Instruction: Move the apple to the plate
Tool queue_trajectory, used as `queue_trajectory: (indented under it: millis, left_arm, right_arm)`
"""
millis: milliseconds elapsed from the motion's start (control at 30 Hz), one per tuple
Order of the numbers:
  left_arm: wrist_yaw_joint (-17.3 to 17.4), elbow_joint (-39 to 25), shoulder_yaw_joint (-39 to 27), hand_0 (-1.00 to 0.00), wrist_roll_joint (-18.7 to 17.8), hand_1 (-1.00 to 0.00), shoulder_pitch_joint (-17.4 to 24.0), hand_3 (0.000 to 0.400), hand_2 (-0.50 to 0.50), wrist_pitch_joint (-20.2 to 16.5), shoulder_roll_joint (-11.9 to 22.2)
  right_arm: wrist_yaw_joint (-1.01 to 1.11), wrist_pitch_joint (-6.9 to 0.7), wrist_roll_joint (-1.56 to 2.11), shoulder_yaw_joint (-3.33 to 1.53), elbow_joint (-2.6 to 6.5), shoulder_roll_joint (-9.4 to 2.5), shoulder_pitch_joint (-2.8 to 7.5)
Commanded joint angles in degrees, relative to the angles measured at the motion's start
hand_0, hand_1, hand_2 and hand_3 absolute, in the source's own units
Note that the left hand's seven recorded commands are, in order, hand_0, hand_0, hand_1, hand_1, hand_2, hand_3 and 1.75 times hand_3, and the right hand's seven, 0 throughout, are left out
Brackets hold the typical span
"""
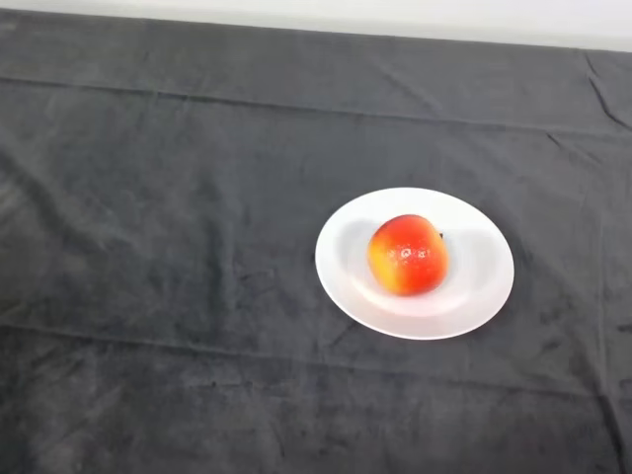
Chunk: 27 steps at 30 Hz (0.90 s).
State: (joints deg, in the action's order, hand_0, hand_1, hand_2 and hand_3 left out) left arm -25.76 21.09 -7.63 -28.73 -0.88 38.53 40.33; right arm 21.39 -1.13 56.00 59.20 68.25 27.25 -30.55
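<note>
A red and yellow apple point(407, 255) sits on a white round plate point(479, 291), near the plate's middle. The plate lies on the dark cloth to the right of the table's centre.
The dark cloth point(158, 247) covers the whole table, with a few creases. The table's far edge point(316, 28) runs along the top of the view, with a pale wall behind it.
</note>
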Motion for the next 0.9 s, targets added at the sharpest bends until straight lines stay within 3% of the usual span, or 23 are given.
queue_trajectory:
  millis: [33, 900]
  left_arm:
    - [0.3, 3.0, -2.9, 0.00, 0.9, 0.00, 0.1, 0.000, 0.00, 0.2, -1.0]
    - [3.8, 3.2, -8.7, 0.00, 5.3, 0.00, -1.5, 0.000, 0.00, -2.1, -5.5]
  right_arm:
    - [0.04, 0.19, 1.02, 0.70, -0.95, 0.44, -1.28]
    - [-0.06, 0.16, 1.00, 0.66, -1.14, 0.37, -1.22]
